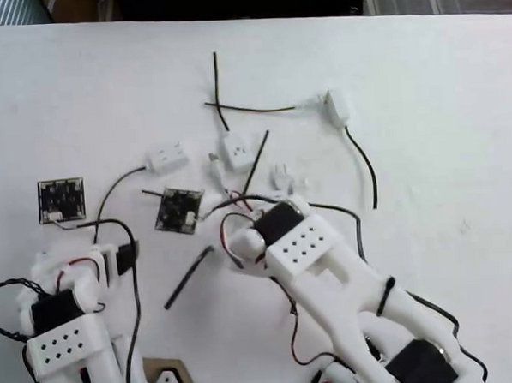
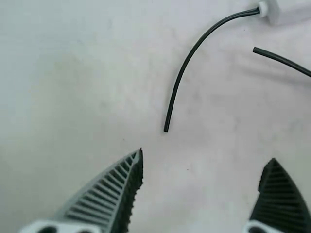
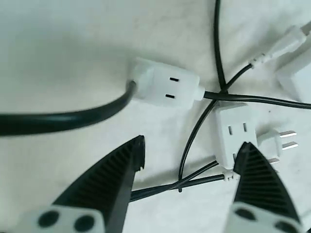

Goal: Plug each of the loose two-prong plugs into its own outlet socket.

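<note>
Your right gripper point(image 3: 194, 145) had its fingers spread wide, with nothing between them, hanging over the tangle in the middle of the table point(image 1: 460, 146). Under the gap a thin black cord point(image 3: 193, 133) ran across, and two more thin cords passed below it near the finger bases. By one fingertip lay a white socket point(image 3: 232, 130), at least three slots facing up. A loose two-prong plug point(image 3: 279, 141) sat just beside it, its bare metal prongs pointing away from the socket and plugged into nothing. You could not tell whether plug and socket touched, because the fingertip covered that spot. Farther out lay a second white socket point(image 3: 170, 87), with two empty slots. A thick black cord point(image 3: 63, 119) led off one end of it and a thin one off the other.

Your left gripper point(image 2: 204, 170) was open as well, its fingers well apart over bare table. Beyond them a black cord point(image 2: 182, 73) ended in a cut tip and curved up to a white body point(image 2: 286, 7) at the edge. Another cord end point(image 2: 282, 59) lay near it.

From above, two small circuit boards point(image 1: 61, 200) point(image 1: 180, 211) lay near the arms. A loose cord piece point(image 1: 187, 277) lay between the arms.
</note>
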You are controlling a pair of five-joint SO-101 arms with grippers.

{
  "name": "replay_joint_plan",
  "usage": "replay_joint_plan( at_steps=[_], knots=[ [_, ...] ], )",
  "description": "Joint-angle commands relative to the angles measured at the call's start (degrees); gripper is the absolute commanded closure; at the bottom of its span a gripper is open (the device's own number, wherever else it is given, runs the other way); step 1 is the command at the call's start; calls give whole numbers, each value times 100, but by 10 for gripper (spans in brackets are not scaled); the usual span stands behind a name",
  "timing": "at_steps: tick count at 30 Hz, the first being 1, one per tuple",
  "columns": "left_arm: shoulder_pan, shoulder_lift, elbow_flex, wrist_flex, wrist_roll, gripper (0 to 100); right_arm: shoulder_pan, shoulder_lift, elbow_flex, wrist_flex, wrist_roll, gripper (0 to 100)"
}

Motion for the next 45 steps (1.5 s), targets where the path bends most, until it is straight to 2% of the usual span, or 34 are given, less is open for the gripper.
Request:
replay_joint_plan(
  at_steps=[1, 7, 15, 26, 32, 34, 36, 45],
  knots=[
    [-57, -110, 18, -70, -9, 631, 57, 558, -484, 13, 466, 709],
    [-48, -110, 35, -79, -9, 631, 40, 1701, -1240, 13, 1099, 709],
    [-48, -110, 35, -79, -9, 631, 13, 2765, -2031, 13, 1152, 709],
    [-40, -110, 44, -79, -18, 631, -470, 3626, -2066, 22, 1143, 735],
    [-40, -110, 44, -79, -18, 631, -462, 3618, -2101, 31, 1099, 992],
    [-40, -110, 53, -79, -18, 631, -435, 3495, -2075, 48, 1090, 959],
    [-40, -110, 53, -79, -18, 631, -400, 3319, -2084, 48, 888, 985],
    [-40, -110, 53, -79, -18, 631, -215, 2035, -2092, 48, 431, 981]
  ],
)
